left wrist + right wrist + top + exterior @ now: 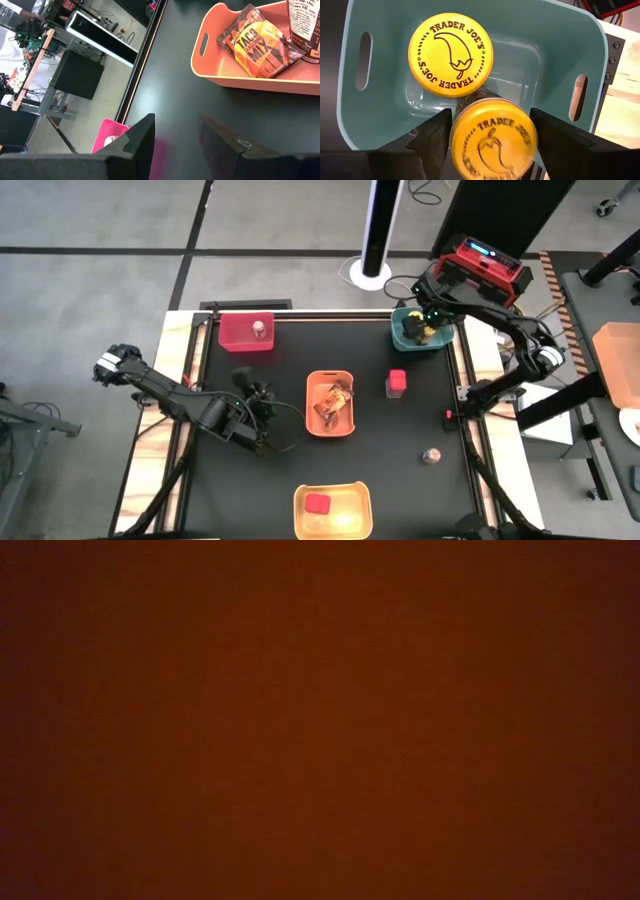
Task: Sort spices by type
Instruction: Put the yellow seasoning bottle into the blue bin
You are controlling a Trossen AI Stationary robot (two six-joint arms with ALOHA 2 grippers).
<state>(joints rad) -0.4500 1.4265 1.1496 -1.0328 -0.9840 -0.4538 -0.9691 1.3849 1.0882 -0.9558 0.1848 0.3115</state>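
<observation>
Lids read "TRADER JOE'S"; my right gripper (492,145) clamps one yellow-lidded jar (493,139) over the teal bin (555,65); left gripper (177,142) apart, near "TACO MIX" packet (257,47)

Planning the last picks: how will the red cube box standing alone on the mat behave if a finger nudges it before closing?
The red cube box stands taller than it is wide, so a high nudge may tip it. Flat sides mean it probably slides, not rolls. It looks small and rigid, likely light enough to skid on the black mat.

My overhead camera looks straight down on the table (330,480); my right wrist camera peers closely into the teal bin (555,65).
</observation>
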